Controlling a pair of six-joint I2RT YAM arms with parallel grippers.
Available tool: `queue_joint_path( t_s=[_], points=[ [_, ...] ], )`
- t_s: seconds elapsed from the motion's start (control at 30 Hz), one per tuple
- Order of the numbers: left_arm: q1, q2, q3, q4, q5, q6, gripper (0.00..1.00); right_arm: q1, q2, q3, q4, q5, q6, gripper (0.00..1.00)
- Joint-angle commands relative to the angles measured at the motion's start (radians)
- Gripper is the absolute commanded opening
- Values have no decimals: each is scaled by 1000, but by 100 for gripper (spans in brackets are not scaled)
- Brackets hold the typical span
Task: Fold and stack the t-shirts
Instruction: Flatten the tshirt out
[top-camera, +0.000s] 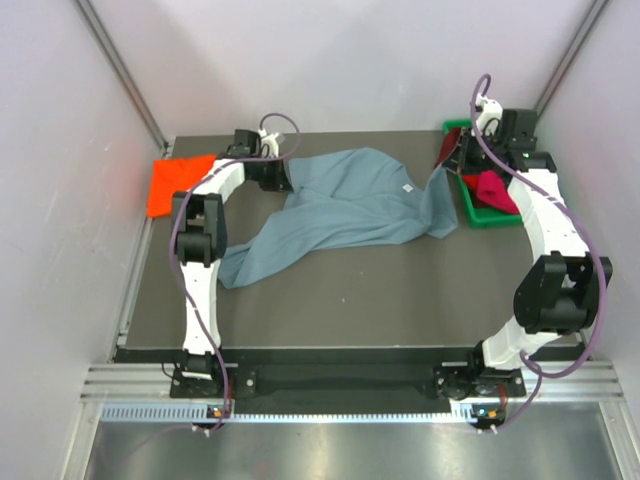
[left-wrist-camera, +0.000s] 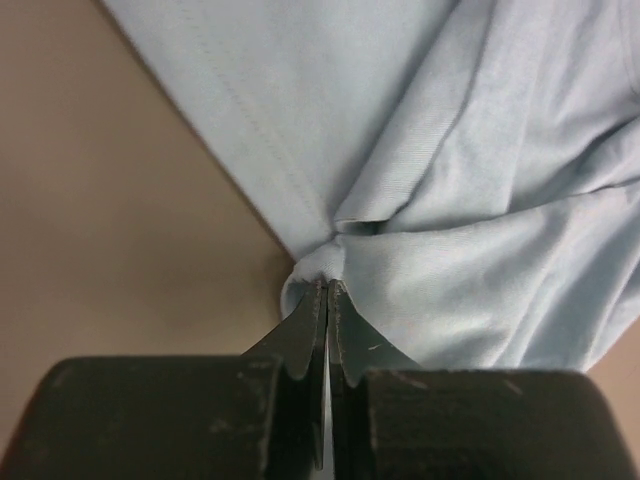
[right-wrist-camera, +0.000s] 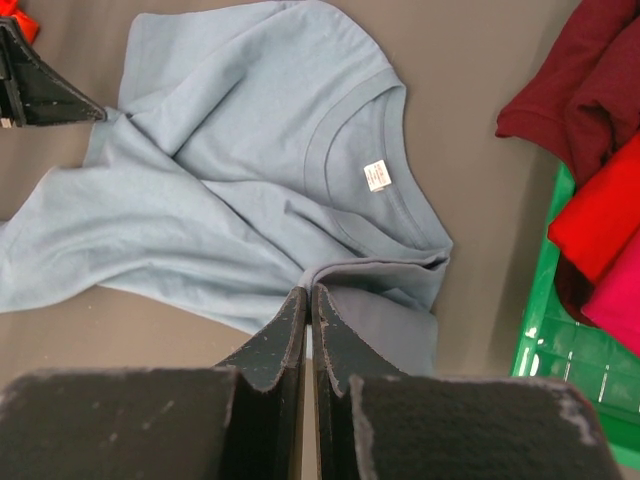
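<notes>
A large slate blue-grey t-shirt (top-camera: 350, 205) lies rumpled across the middle of the table, neck label up (right-wrist-camera: 377, 175). My left gripper (top-camera: 288, 180) is shut on a bunched edge of it at its left side (left-wrist-camera: 327, 285). At the shirt's right side, by the collar, my right gripper (top-camera: 443, 178) is shut on a fold (right-wrist-camera: 308, 291). An orange-red t-shirt (top-camera: 178, 182) lies flat at the table's far left. Dark maroon (right-wrist-camera: 580, 80), red (right-wrist-camera: 600, 215) and magenta (right-wrist-camera: 620, 300) t-shirts sit in and over the green bin.
The green plastic bin (top-camera: 490, 218) stands at the far right edge of the table, just right of my right gripper. White walls close in the back and both sides. The dark tabletop (top-camera: 380, 290) runs bare in front of the blue-grey shirt.
</notes>
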Motion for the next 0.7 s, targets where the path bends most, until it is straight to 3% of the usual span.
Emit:
queue_joint_path(
  t_s=[0.0, 0.33, 0.67],
  points=[
    [33, -84, 18, 3, -26, 35, 0, 10, 1, 56, 30, 4, -2, 0],
    [139, -297, 183, 19, -69, 88, 0, 7, 45, 187, 69, 33, 10, 0],
    [171, -495, 273, 19, -93, 156, 0, -76, 114, 570, 150, 82, 166, 0]
  ],
)
